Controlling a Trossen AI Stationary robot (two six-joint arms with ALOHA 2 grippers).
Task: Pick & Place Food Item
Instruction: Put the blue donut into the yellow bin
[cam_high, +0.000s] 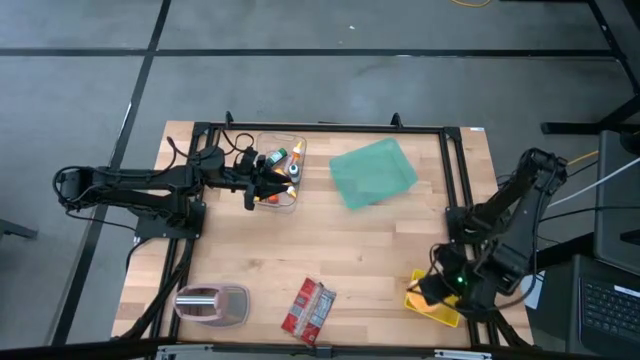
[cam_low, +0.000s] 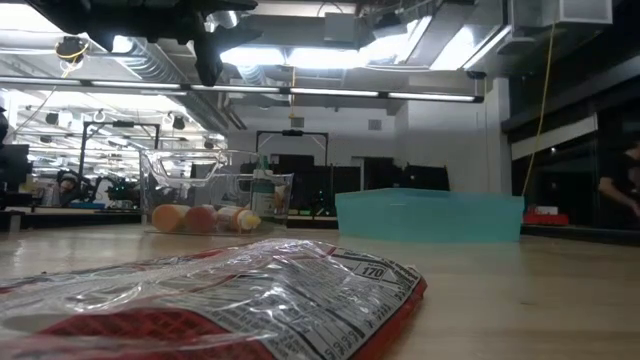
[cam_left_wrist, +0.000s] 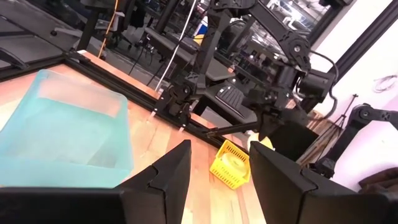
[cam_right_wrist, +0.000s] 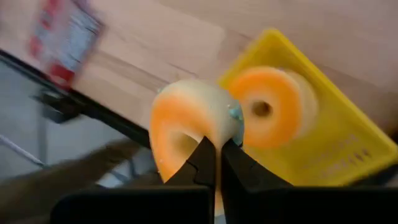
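My right gripper (cam_right_wrist: 217, 148) is shut on an orange-and-cream ring-shaped food item (cam_right_wrist: 183, 130). It holds the ring above the table's near right corner, beside a yellow basket (cam_right_wrist: 329, 149). A second ring (cam_right_wrist: 268, 107) lies in that basket. In the high view this gripper (cam_high: 440, 288) hangs just above the basket (cam_high: 437, 308). My left gripper (cam_left_wrist: 219, 163) is level and open, with nothing between its fingers. It stands over a clear bin (cam_high: 283, 148) at the far side. My right gripper pinches the held ring's rim (cam_right_wrist: 219, 127) between its two fingertips, on the side toward the basket. The fingers slant steeply down from above. The ring is lifted clear of the table and the basket, and it hangs at the fingertips with its hole facing the camera.
A teal tub (cam_high: 372, 172) sits far of centre. A red snack packet (cam_high: 308, 308) and a pink-and-grey item (cam_high: 212, 303) lie along the near edge. The clear bin (cam_low: 215, 195) holds several small bottles. A black frame rail (cam_high: 455, 190) runs along the table's right side.
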